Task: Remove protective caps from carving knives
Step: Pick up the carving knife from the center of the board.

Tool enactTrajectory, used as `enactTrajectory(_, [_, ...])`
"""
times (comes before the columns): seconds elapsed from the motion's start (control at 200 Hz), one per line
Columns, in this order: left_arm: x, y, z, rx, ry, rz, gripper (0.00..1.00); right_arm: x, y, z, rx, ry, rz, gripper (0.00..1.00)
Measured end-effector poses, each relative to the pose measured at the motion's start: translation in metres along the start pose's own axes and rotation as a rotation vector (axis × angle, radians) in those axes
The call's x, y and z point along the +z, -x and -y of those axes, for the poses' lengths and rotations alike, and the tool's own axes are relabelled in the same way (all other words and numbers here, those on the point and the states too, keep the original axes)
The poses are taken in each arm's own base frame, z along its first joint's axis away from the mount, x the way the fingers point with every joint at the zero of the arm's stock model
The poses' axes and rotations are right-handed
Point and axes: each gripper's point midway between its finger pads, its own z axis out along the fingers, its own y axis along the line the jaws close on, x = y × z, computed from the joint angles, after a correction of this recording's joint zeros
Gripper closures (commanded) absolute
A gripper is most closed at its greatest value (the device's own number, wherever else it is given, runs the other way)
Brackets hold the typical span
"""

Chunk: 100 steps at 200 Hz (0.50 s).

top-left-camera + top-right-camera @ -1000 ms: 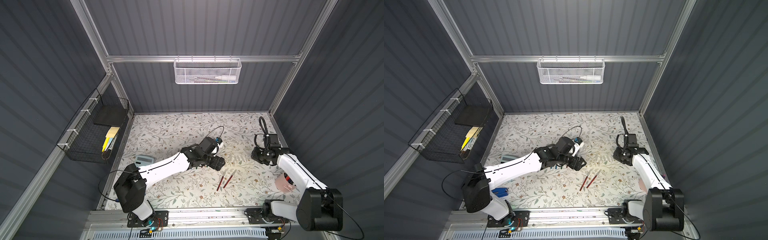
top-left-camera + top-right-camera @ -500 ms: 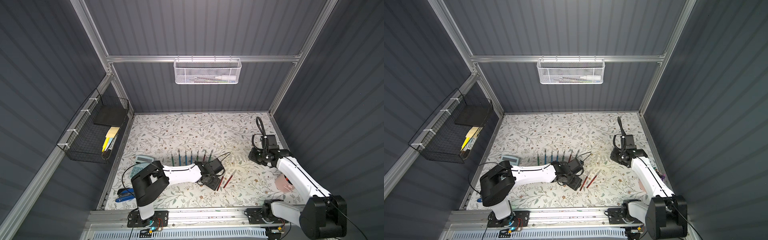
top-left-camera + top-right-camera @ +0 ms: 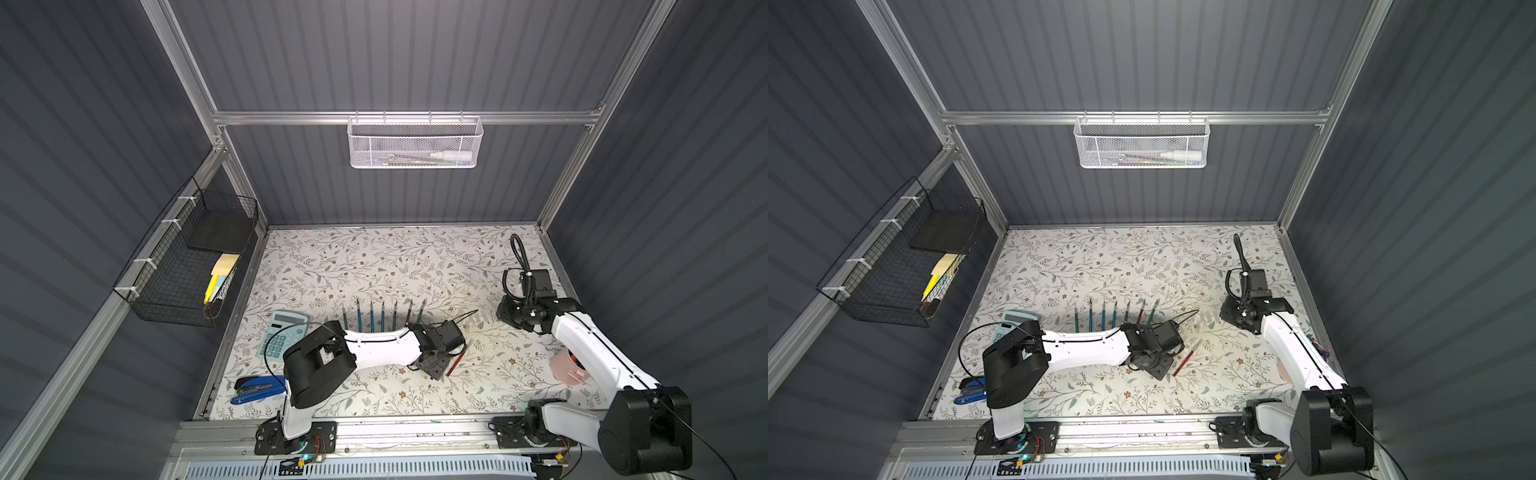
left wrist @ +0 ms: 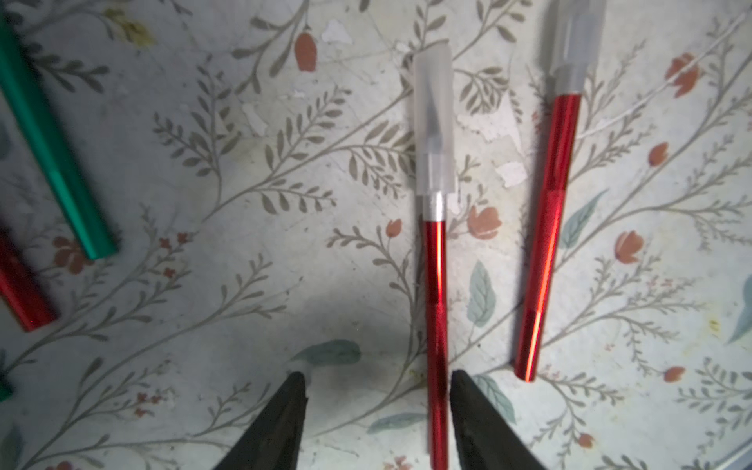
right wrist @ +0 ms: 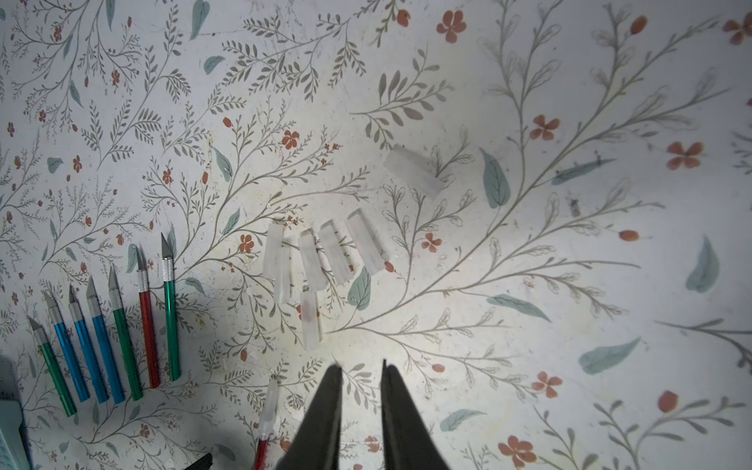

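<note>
A floral-patterned table (image 3: 374, 257) fills a grey booth, with two white robot arms reaching over it. The landmark is a neat row of seven bare carving knives (image 3: 382, 316), with green, blue and red handles side by side and blades exposed. The left arm lies low across the near ends of that row.

The left gripper (image 4: 376, 386) sits just past the row's right end. Its black fingers are spread and straddle the handle of a red knife (image 4: 435, 285). The handle lies close to one finger with bare table on its other side, so nothing is pinched yet. A second red knife (image 4: 545, 228) lies just beside it, farther from the row. Both wear frosted protective caps (image 4: 434, 122).

The right gripper (image 5: 360, 382) hovers well beyond the row's right end. Its fingers are all but pressed together, with only a slit between them, and hold nothing. Between it and the row, seven loose caps (image 5: 325, 256) lie clustered.

These knives look light, stiff and slick-handled, likely to roll or slide in a weak pinch. The lower handle seems the safest hold, well away from the blade. The cap looks thin and feather-light. I would grip it around its middle and pull straight along the knife.
</note>
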Motion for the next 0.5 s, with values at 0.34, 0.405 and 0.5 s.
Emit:
enactTrajectory(0.34, [0.0068,0.0024,-0.0012,0.023,0.067,-0.004,0.47,0.0001,0.0021,-0.0003,-0.001,0.000,0.009,0.78])
enactTrajectory(0.405, [0.0068,0.0026,-0.0012,0.022,0.067,-0.004,0.50,0.0001,0.0024,-0.0005,0.000,0.001,0.011,0.79])
enactTrajectory(0.5, [0.0071,0.0026,-0.0012,0.018,0.068,-0.003,0.56,0.0004,0.0029,-0.0008,-0.001,0.003,0.013,0.78])
